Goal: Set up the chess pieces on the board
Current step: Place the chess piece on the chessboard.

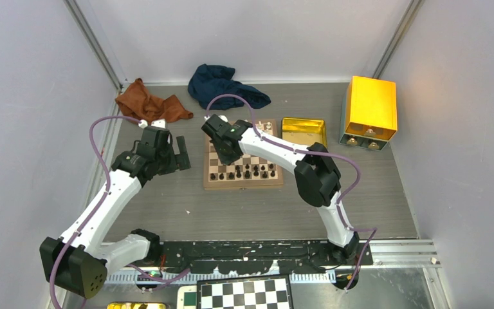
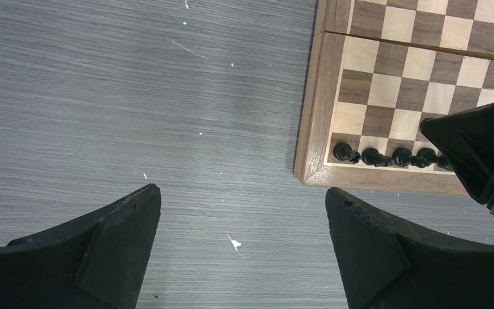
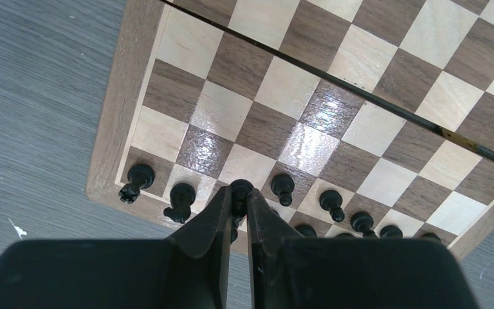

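The right pincer (image 3: 239,201) is clamped on a black piece (image 3: 240,188) at the near-left part of the board (image 3: 114,129). Other black chess pieces (image 3: 282,187) are lined up there along its two nearest rows. The left pincer (image 2: 241,196) hangs with its fingers wide apart over the grey counter (image 2: 103,96), just beside the board's left rim.

Square wooden chessboard (image 3: 121,116) of light and dark brown squares lies flat. Tiny black chess pieces (image 3: 283,187) stand upright along one edge — apparently in two rows.
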